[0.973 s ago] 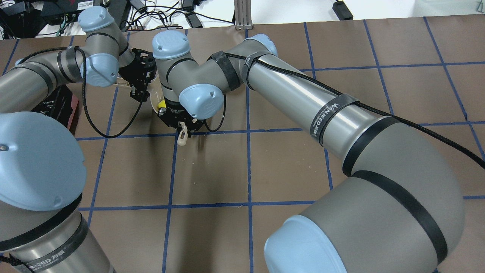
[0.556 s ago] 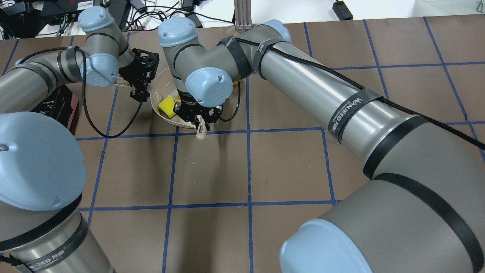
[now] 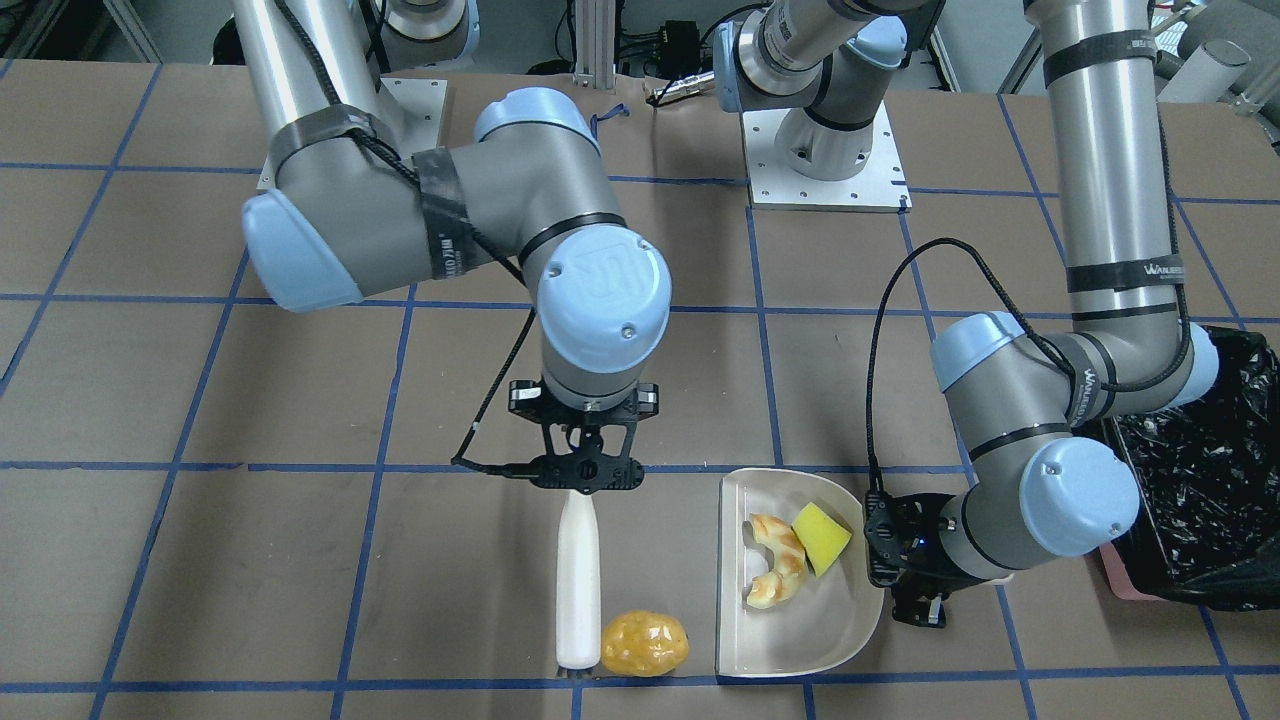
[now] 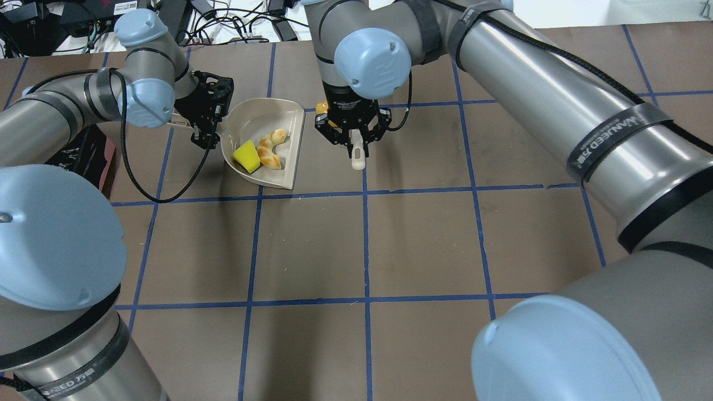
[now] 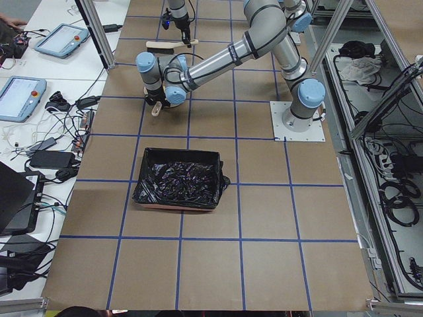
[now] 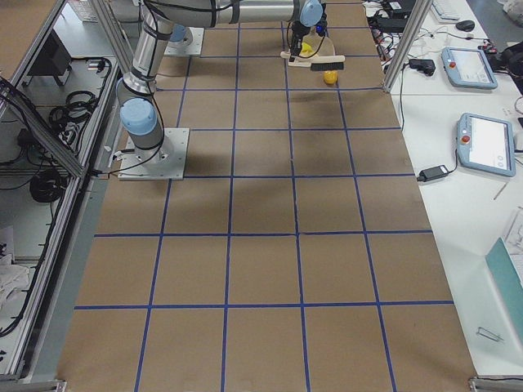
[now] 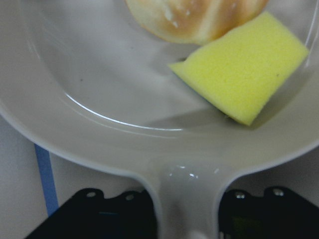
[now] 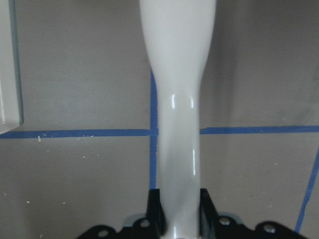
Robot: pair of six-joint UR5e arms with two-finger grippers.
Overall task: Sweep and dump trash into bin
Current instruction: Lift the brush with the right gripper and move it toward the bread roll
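Note:
My left gripper (image 4: pixel 209 120) is shut on the handle of the cream dustpan (image 4: pixel 262 114), which lies flat on the table. Inside the pan lie two pieces of trash, the yellow sponge (image 4: pixel 246 156) and the tan curved bread piece (image 4: pixel 270 149). The golden-brown potato lump (image 3: pixel 645 643) rests on the table just outside the pan's open edge. A white brush (image 3: pixel 578 580) is held in the air near it, on the side away from the pan. My right gripper (image 3: pixel 585 480) is shut on the brush's handle. The pink bin (image 3: pixel 1210 480), lined with black plastic, stands beyond my left arm.
Cables and electronics (image 4: pixel 223 22) lie past the table's far edge. Operator tablets (image 6: pixel 467 65) sit on a side bench. The arm bases (image 3: pixel 825 160) are bolted to the table on the robot's side.
My right arm carried the brush out of the dustpan, rightward and farther away, past the potato lump. The sponge and bread now show in the pan. The left gripper stayed put.

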